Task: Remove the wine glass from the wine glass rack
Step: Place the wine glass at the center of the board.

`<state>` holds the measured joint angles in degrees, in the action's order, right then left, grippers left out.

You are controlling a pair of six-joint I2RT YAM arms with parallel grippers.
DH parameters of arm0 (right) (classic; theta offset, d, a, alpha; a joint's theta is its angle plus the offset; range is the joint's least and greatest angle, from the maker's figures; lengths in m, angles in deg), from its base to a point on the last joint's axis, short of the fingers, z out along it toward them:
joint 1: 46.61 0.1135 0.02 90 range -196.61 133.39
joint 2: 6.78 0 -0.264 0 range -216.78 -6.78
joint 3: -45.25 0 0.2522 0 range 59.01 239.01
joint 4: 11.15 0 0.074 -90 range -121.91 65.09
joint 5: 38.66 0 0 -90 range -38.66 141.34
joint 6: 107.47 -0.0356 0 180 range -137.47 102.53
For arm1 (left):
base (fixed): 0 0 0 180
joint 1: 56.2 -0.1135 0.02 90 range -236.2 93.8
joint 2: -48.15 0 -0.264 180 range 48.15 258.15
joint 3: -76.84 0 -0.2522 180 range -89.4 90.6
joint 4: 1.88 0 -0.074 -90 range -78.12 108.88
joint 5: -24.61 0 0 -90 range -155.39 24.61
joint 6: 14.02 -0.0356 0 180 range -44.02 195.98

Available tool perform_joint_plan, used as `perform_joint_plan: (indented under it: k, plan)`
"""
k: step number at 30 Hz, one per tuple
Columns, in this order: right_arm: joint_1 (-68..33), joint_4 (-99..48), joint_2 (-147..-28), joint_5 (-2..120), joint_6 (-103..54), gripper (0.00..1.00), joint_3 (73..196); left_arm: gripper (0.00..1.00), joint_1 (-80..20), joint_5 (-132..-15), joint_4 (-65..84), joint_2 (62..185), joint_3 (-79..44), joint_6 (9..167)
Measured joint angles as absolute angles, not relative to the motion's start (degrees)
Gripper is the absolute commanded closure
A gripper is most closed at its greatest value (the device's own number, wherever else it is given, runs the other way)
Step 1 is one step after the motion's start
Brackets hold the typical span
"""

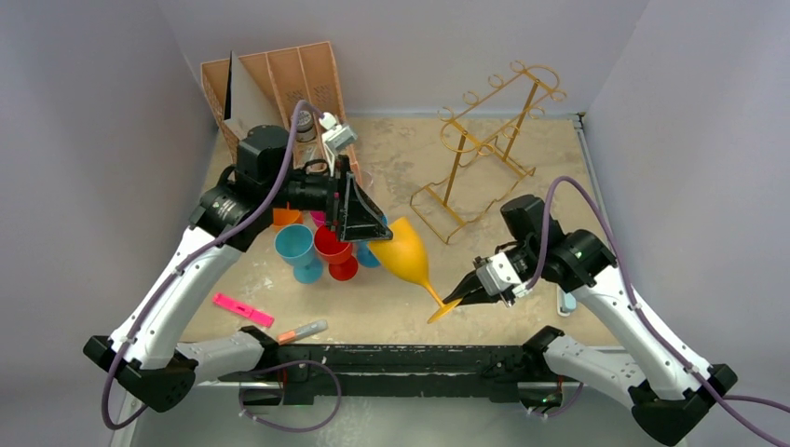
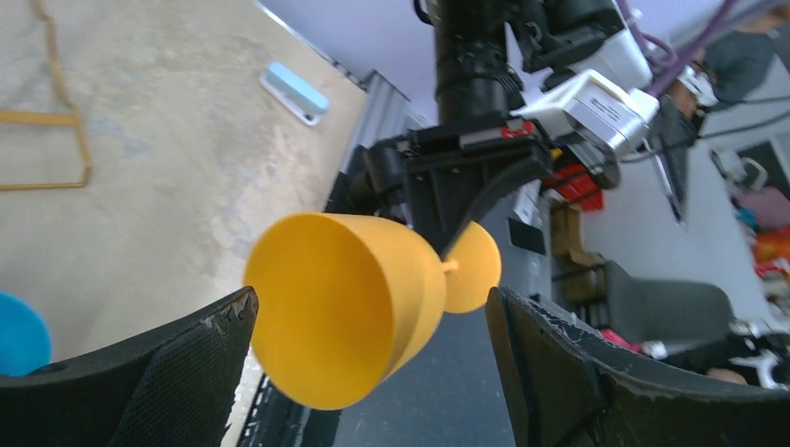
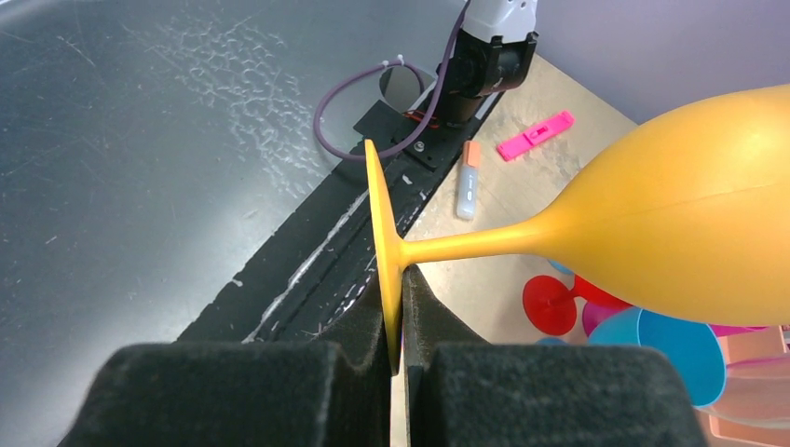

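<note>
Orange, the one wine glass [image 1: 405, 253] sat pinched by its foot in my right pincer [image 1: 454, 296]. My left pincer [image 2: 370, 303] gaped around its bowl, one gold wine glass rack [image 1: 455, 174] beyond.

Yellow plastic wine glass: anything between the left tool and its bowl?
Nothing visible. The yellow plastic wine glass lies tilted, its bowl between the fingers of the open left tool, while the right tool is shut on its foot. The gold wire rack stands apart, behind.
</note>
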<state>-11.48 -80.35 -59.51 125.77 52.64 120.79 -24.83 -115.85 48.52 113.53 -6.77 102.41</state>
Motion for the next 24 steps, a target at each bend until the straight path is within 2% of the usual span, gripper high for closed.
perform_joint_plan:
  k: [5,8,12,19,24]
  plan:
    - [-11.48,-79.04,-60.32,125.75,51.98,1.0,120.81,0.19,-24.83,-123.21,43.52,114.34,-9.61,104.56]
    - [-11.48,-78.39,-60.8,125.73,51.74,1.0,120.81,0.31,-24.83,-126.06,41.94,114.65,-9.68,105.26]
    - [-11.48,-77.45,-61.3,125.62,51.11,1.0,120.81,0.43,-24.8,-128.7,40.72,114.65,-9.74,105.45]
    - [-11.48,-74.47,-61.67,125.1,49.47,1.0,120.81,0.57,-24.63,-130.34,39.8,114.65,-10.71,105.41]
    - [-11.37,-70.47,-61.1,124.05,46.58,1.0,120.13,0.81,-24.08,-130.34,39.63,114.63,-11.01,105.34]
